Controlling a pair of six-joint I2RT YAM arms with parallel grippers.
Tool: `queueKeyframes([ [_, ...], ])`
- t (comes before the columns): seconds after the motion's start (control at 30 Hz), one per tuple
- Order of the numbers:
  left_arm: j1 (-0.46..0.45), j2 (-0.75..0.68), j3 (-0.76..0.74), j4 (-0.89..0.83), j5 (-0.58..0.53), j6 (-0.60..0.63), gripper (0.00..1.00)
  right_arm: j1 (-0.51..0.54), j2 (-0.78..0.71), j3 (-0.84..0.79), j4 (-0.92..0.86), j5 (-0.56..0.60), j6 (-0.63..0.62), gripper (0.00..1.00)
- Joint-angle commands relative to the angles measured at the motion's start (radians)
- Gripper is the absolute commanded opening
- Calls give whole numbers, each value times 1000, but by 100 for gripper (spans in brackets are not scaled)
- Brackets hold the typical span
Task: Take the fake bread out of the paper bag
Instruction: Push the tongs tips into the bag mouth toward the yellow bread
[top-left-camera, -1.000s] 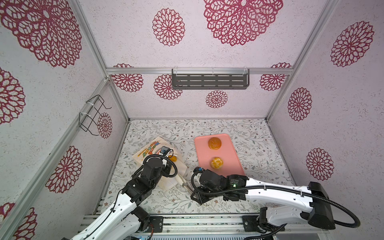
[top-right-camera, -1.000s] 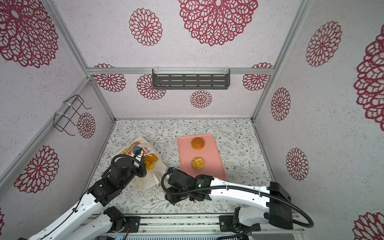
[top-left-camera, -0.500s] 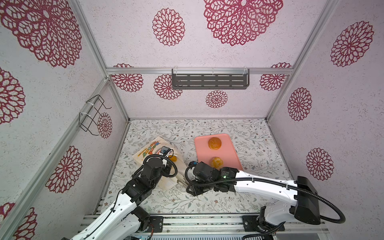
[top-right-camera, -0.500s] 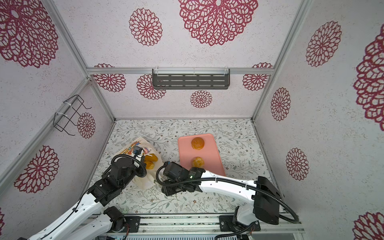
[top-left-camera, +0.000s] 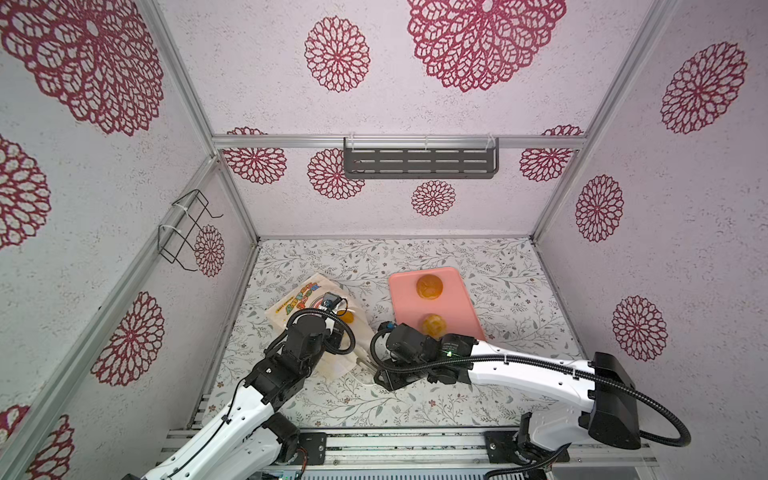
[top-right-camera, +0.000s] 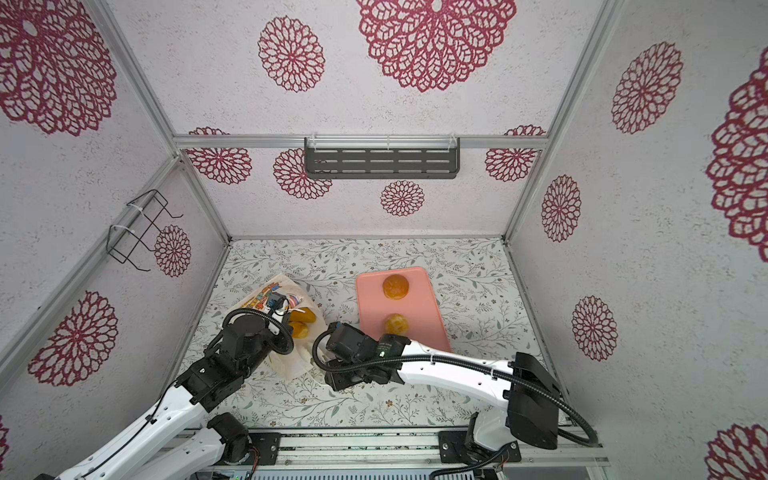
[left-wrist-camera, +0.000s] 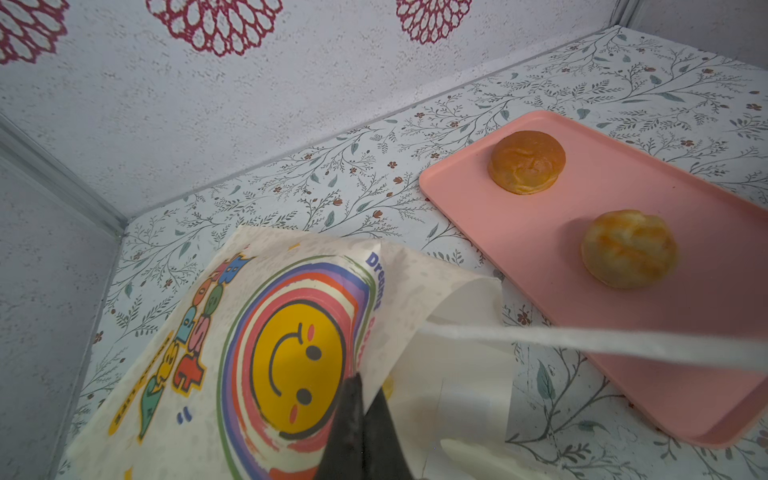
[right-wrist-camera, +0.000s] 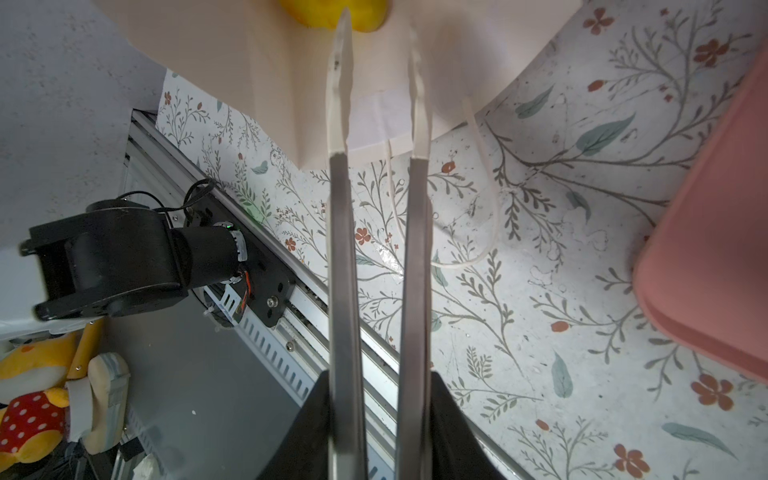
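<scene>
Tongs (right-wrist-camera: 340, 249) squeezed narrow in my right gripper (right-wrist-camera: 378, 382), tips at paper bag (right-wrist-camera: 257, 75) mouth near yellow roll (right-wrist-camera: 307, 8), left gripper (left-wrist-camera: 363, 390) clamped on bag rim, bag lying down, two buns (left-wrist-camera: 525, 162) on pink tray (left-wrist-camera: 540, 249)

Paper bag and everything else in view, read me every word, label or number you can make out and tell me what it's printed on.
"Dream": blue letters on the paper bag, curving beside the smiley, left wrist view; the letters after it bend out of sight.
Colourful cartoon lettering on the same face: too distorted to read.
Small yellow line beside it: blurred.
Pink tray, buns: no text.
</scene>
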Motion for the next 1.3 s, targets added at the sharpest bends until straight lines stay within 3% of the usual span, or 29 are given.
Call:
queueKeyframes([
  [0.0,-18,-19,-3,53,25,11,0,2,-3,-10,112,34,23,25],
  [0.33,-33,-50,-25,42,26,27,0,22,63,-23,203,44,-3,21],
  [0.5,-33,-103,-45,12,24,8,0,68,57,-42,215,119,-103,26],
  [0.9,-32,-217,-85,-25,19,-71,0,82,29,-101,239,174,-369,28],
  [1.27,-32,-213,-90,-35,16,-112,0,90,21,-92,266,210,-481,27],
])
